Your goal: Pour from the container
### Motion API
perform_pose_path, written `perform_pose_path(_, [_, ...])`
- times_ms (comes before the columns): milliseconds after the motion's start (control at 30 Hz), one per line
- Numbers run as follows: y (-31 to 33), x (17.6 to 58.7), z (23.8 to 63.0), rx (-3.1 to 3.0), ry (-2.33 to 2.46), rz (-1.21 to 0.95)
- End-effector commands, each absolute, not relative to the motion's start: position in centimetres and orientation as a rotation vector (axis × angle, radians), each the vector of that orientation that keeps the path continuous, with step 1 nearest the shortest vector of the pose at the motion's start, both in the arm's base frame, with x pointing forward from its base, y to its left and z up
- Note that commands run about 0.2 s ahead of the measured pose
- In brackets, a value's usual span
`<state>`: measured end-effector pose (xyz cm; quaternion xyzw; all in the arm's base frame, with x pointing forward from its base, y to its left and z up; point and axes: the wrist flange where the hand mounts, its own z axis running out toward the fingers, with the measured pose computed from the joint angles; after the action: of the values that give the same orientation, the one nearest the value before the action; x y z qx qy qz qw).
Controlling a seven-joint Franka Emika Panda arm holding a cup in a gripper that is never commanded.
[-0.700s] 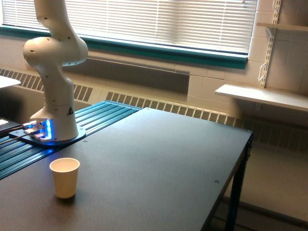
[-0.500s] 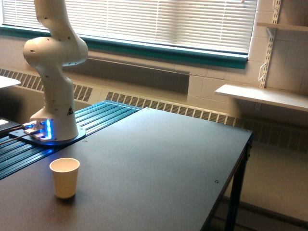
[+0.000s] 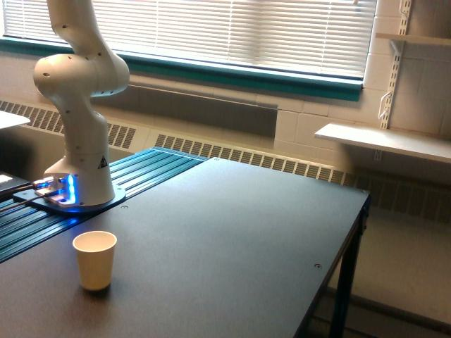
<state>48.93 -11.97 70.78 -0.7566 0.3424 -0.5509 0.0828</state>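
**Arm base and paper cup on a dark table; gripper and container out of frame**

A dark table [image 3: 232,232] fills most of the exterior view, its surface running from the lower left up to a far edge near the wall. Behind it, closed window blinds [image 3: 232,32] span the upper part of the picture above a teal sill [image 3: 246,74], with a long baseboard heater grille [image 3: 246,156] below. On the exterior view's right, a white wall shelf [image 3: 384,139] juts out from slotted brackets.

The white robot arm [image 3: 77,91] stands at the exterior view's left on a ribbed teal panel [image 3: 134,179] beside the table top. Blue lights glow at its base [image 3: 67,191]. Its upper links rise out of the top of the picture, so the gripper is not visible, and whether its jaws are apart or closed on anything cannot be told. The container is likewise nowhere in view.

A cream paper cup [image 3: 94,260] stands upright on the table near the lower left, in front of the arm's base and apart from it.
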Motion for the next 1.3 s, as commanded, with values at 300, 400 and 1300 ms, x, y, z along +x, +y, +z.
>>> perform_pose_path(300, [-9.5,41.6,63.9,-2.425,1.213,-1.253])
perform_pose_path(400, [-9.6,40.5,61.7,-2.446,1.223,-1.164])
perform_pose_path(1300, [-15.7,24.3,38.2,-2.782,1.522,-0.243])
